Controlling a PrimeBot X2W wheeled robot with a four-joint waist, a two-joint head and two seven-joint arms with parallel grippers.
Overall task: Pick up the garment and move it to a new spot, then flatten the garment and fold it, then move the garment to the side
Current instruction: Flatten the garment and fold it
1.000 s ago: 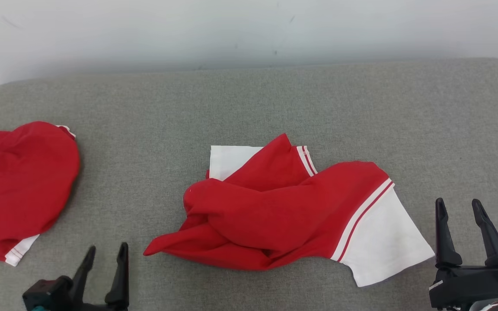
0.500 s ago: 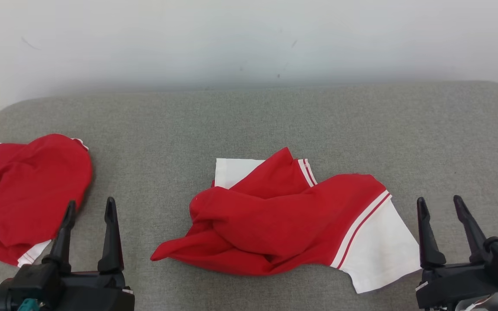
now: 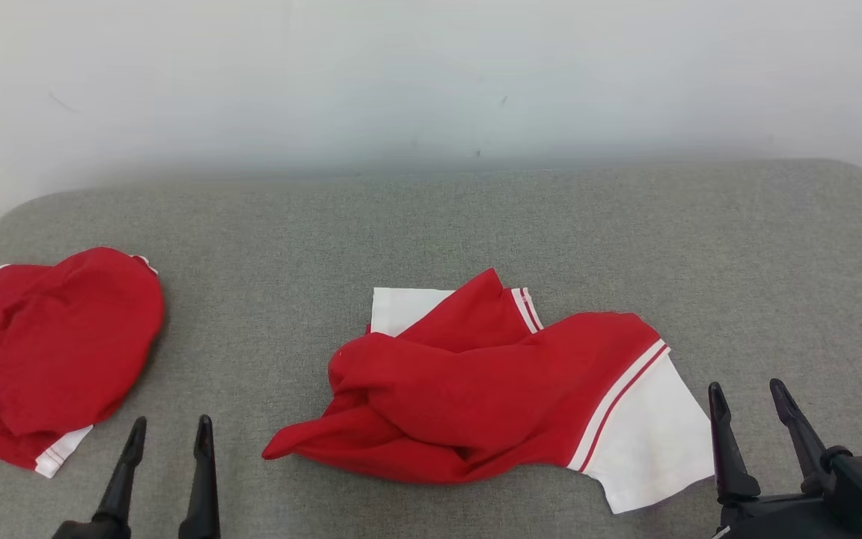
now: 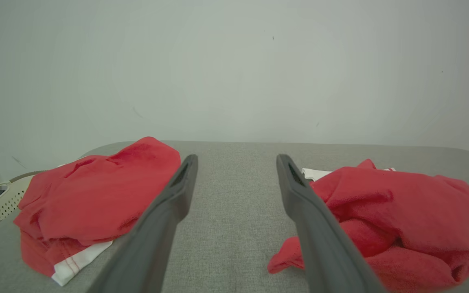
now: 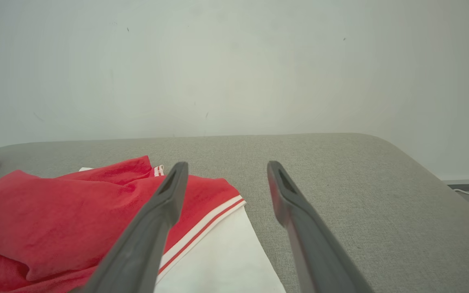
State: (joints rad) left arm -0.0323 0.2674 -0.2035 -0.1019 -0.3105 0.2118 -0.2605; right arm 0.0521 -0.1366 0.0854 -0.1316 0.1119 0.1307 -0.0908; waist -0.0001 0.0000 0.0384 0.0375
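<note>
Flanking the crumpled red-and-white garment (image 3: 476,389), our left hand (image 3: 171,423) and right hand (image 3: 744,387) gaped empty; open grey fabric table (image 3: 431,224) ringed it.

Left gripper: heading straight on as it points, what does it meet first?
Probably nothing: the left gripper points over bare gray cushion between the left red garment and the middle garment, toward the wall.

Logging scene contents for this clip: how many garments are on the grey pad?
2. The crumpled red-and-white garment lies in the middle of the grey pad; the bunched red garment sits near its left edge. Another could hide beneath either.
</note>
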